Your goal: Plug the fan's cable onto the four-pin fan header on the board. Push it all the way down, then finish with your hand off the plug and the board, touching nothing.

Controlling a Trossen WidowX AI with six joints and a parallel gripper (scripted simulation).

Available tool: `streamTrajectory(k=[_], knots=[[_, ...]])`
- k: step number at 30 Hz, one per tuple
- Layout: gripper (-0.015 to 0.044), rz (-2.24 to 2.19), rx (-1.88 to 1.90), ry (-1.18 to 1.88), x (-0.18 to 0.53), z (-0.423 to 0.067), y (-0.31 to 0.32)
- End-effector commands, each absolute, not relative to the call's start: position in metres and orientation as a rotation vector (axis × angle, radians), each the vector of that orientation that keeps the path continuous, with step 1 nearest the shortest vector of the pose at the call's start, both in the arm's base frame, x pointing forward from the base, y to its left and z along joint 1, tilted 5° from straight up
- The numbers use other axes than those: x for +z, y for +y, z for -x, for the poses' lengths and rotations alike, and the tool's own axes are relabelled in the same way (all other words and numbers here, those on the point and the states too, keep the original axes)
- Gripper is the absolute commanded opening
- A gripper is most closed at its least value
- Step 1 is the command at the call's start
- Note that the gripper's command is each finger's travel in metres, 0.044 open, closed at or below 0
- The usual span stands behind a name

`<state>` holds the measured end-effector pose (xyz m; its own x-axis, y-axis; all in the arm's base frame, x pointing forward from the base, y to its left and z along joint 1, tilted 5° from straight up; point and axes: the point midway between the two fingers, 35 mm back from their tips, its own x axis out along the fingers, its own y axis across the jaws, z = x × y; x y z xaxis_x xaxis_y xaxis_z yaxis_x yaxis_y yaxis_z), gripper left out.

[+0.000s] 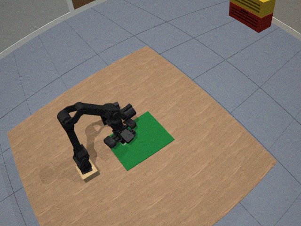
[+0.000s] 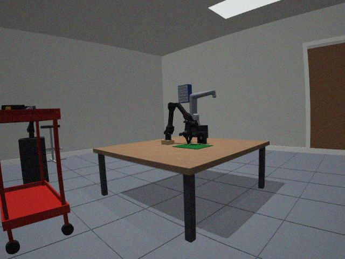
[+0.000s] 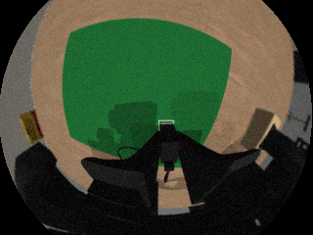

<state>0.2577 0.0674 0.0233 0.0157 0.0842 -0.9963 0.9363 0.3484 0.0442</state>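
The gripper (image 3: 167, 157) points straight down over the near edge of the green board (image 3: 144, 66), which lies flat on the wooden table (image 1: 194, 146). Its fingers are clamped on the fan cable's plug (image 3: 167, 147), a small dark body held upright between the fingertips. Directly below the plug, a small white-outlined square marks the four-pin fan header (image 3: 166, 123) on the board. In the wrist view the plug's tip meets the header outline; whether the plug is fully seated cannot be determined from these views. In the top view the wrist hides the header, with only a white sliver (image 1: 123, 143) visible at the board's edge. The step in hand is judged to be the insertion push. The next move calls for a straight downward press, keeping the plug square to the header until it bottoms out. The fingers must then part, and the arm must rise vertically until it touches neither plug nor board. A sideways drag during withdrawal could unseat the plug.
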Motion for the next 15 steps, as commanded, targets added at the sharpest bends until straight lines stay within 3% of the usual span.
streamTrajectory(k=[1,9,15], knots=[[0.0053,-1.011,-0.881,1.393,0.024,-0.258,0.067],[0.026,-1.011,-0.881,1.393,0.024,-0.258,0.067],[0.026,-1.014,-0.881,1.392,0.066,-0.258,0.064]])
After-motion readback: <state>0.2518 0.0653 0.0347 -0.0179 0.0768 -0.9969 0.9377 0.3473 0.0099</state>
